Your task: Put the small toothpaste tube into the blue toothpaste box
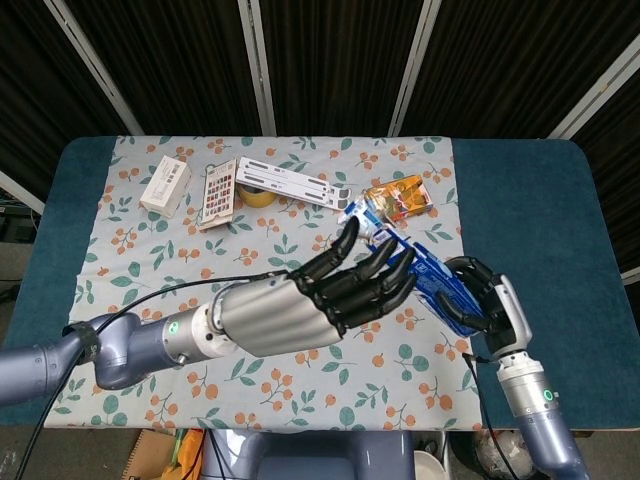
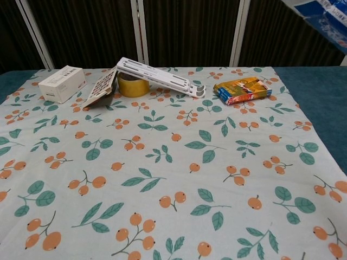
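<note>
Blue toothpaste box (image 1: pixel 425 272) sits clamped in your right hand (image 1: pixel 482 304), long axis running far-left, open mouth towards your left hand (image 1: pixel 352 283). That hand's fingers are spread, holding nothing. The tube seems already at the mouth; I cannot tell how deep.

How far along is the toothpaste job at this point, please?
The right hand holds the blue box up above the cloth. The left hand hangs open beside it, holding nothing. Whether the tube is fully inside cannot be told; if so, only closing and setting down remain.
</note>
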Available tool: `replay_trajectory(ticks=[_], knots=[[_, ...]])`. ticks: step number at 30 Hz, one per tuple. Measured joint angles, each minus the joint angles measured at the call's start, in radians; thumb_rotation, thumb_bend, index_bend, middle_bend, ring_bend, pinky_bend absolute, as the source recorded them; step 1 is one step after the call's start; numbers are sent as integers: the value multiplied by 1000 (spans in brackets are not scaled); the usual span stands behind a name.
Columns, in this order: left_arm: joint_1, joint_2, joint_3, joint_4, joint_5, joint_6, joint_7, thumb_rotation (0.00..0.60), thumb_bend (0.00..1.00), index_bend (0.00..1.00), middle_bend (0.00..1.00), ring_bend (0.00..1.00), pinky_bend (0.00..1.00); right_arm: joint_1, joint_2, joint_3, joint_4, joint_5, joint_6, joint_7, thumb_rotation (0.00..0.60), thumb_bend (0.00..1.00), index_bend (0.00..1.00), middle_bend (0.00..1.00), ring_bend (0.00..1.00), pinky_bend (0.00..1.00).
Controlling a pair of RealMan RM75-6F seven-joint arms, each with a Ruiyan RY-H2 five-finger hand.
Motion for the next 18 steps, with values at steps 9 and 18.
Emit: replay_trajectory(ticks=[9,18], knots=[[259,102,99,-5,8,203,-59,600,2,153,142,142,266,-13,44,73,5,10,-2,114,600,305,461,555,493,471],[531,88,247,195,-46,366,-195,600,1,153,148,143,266,-45,112,177,-7,45,40,242,600,306,460,555,493,471]])
